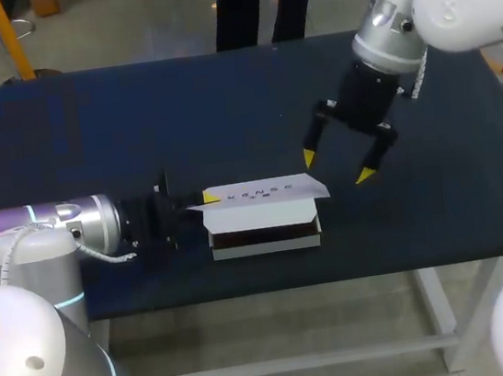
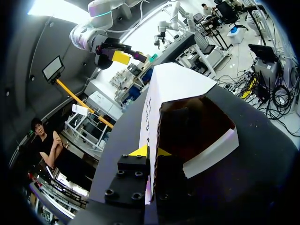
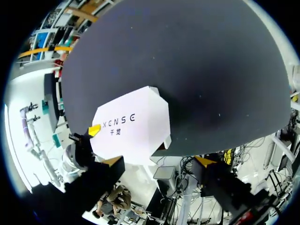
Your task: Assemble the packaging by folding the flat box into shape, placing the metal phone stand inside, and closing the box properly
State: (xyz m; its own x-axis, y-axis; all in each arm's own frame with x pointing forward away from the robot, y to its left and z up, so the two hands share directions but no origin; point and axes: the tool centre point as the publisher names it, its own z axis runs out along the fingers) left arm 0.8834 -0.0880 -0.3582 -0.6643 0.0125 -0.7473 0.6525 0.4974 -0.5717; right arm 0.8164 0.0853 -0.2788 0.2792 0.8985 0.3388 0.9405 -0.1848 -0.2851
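Observation:
The white box [image 1: 263,226] lies near the table's front edge with its lid [image 1: 266,191] half raised. My left gripper [image 1: 200,204] comes in level from the left and is shut on the box's left end. In the left wrist view the two yellow tips of my left gripper [image 2: 149,151] pinch the white card edge beside the dark inside of the box [image 2: 192,126]. I cannot make out a phone stand in there. My right gripper [image 1: 337,166] hangs open above and just right of the box. In the right wrist view the printed lid [image 3: 133,126] lies ahead of my right gripper [image 3: 158,161].
The dark cloth-covered table [image 1: 131,120] is bare behind and to both sides of the box. The front edge runs just below the box. My right arm's gripper [image 2: 117,54] shows high above the box in the left wrist view.

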